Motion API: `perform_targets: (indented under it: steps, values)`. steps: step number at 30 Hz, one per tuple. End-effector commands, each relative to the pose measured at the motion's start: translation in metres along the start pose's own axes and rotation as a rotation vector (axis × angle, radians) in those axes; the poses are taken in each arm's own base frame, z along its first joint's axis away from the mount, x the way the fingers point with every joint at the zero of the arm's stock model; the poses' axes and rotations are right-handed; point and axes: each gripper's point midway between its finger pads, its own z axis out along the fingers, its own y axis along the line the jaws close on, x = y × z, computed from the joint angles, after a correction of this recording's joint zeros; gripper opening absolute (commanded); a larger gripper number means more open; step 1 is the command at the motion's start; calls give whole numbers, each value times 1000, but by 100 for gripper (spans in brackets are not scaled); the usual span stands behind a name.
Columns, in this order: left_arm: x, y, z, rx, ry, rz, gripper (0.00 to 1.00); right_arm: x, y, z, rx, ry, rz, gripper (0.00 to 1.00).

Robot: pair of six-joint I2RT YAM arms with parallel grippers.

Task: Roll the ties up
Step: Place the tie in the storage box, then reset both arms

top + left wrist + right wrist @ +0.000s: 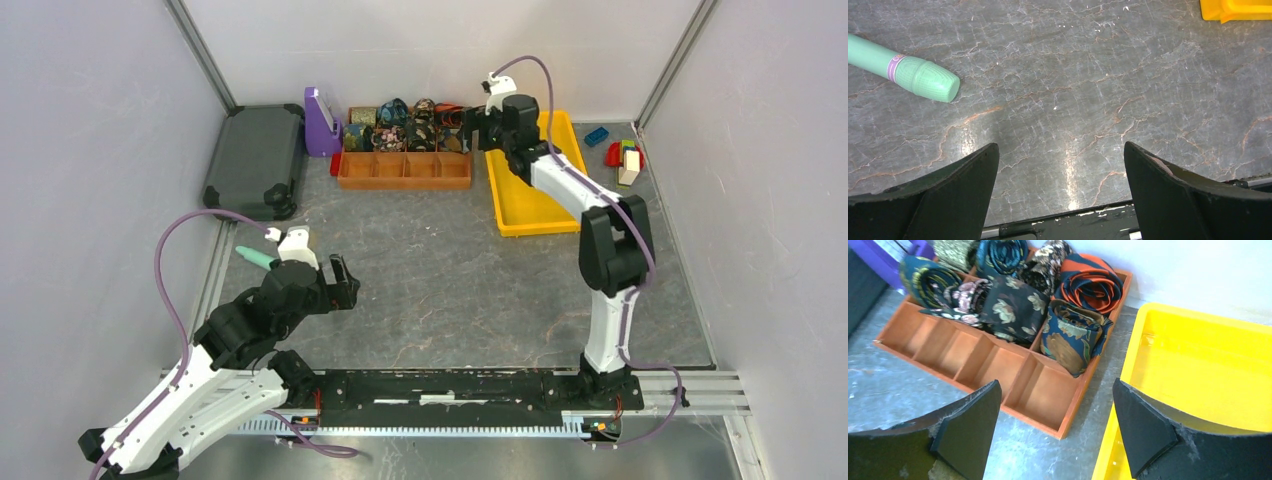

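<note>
Both tools released, right tool (1055, 386) above organizer (1047, 427) corner, ties (1013, 307) beyond, left tool (1060, 147) near stick (923, 77).

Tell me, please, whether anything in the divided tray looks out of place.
The blue floral tie at the right end of the tray looks loose: it sags over the divider, unlike the orange coil behind it.

A: Table (440, 290) surface?

B: I note a grey marbled top. Along the far side, left to right: dark case (255, 160), purple stand (320, 125), orange tray (404, 183), yellow bin (530, 215) just beside it with a narrow gap, blocks (622, 158).

A: Nearer?

B: I see one green stick (256, 258) lying flat at the left, well apart from the rest.
</note>
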Motion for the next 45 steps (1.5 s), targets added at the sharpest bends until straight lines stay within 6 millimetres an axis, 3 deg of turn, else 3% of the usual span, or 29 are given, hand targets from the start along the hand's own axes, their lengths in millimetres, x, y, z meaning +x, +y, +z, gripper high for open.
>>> perform_targets:
  steps: [1,6,13,20,24,28,45]
  values:
    - [-9,4,-1,-14,-47,28,100,-59,25,-53,-56,-169,5,90]
    - [-10,5,-1,-18,-55,23,100,-59,40,-120,-83,-237,6,94]
    - [-9,7,0,-28,-52,22,100,-8,37,-198,-47,-262,11,98]
    - [-9,6,-1,-26,-52,21,100,62,28,-244,-17,-254,3,98]
    - [-9,6,0,-25,-50,21,100,109,27,-254,-27,-225,10,98]
    - [-8,6,0,-26,-46,24,100,142,29,-255,-53,-214,38,98]
    - [-10,6,-2,-21,-55,18,100,151,35,-251,-87,-179,43,98]
